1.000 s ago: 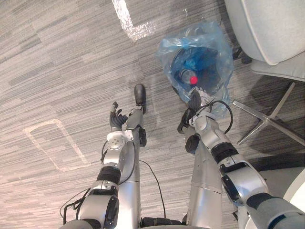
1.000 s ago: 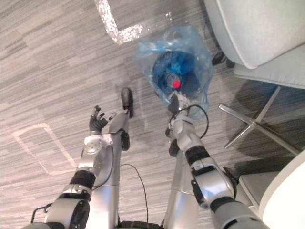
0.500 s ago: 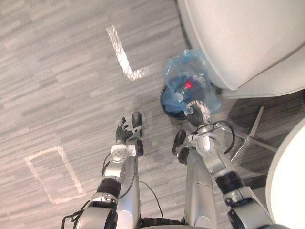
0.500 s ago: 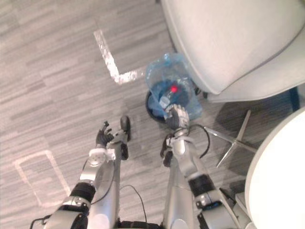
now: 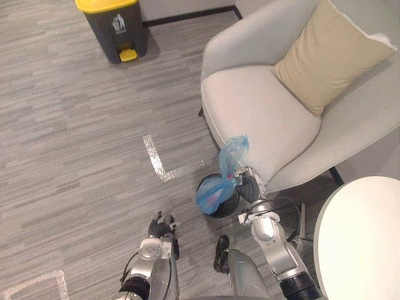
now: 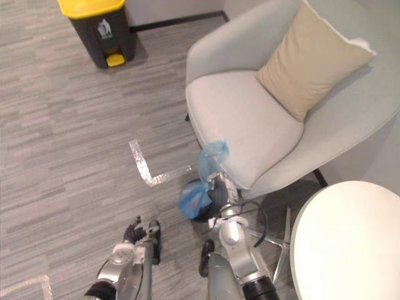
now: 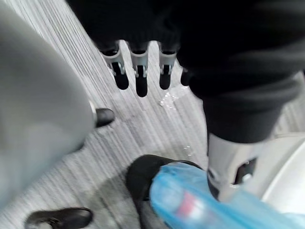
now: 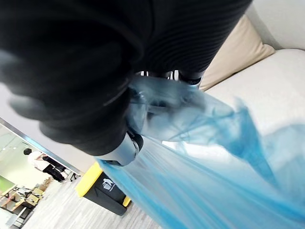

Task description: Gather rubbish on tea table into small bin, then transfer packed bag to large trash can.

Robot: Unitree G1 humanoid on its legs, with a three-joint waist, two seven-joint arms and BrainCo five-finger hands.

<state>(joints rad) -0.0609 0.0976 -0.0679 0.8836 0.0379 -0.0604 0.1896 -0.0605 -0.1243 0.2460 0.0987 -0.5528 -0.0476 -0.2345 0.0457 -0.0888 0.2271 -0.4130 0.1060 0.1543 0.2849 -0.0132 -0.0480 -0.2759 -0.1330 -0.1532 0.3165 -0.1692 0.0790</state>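
one blue bag (image 5: 211, 195), clasped by the right hand (image 5: 250, 187), beside the armchair (image 5: 256, 112) — left hand (image 5: 159, 226) relaxed.

Grips blue bag (image 5: 211, 194) in curled right hand (image 5: 250, 186); holds left hand (image 5: 160, 225) left of the bag, fingers relaxed.

A filled blue plastic bag (image 5: 211, 194), neck bunched upward, hangs over the small black bin (image 5: 226, 207) beside the armchair (image 5: 262, 119); the yellow-lidded grey trash can (image 5: 117, 30) stands well apart.

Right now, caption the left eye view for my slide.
Right hand grips the blue bag over the small bin beside the armchair, yellow-lidded trash can far ahead.
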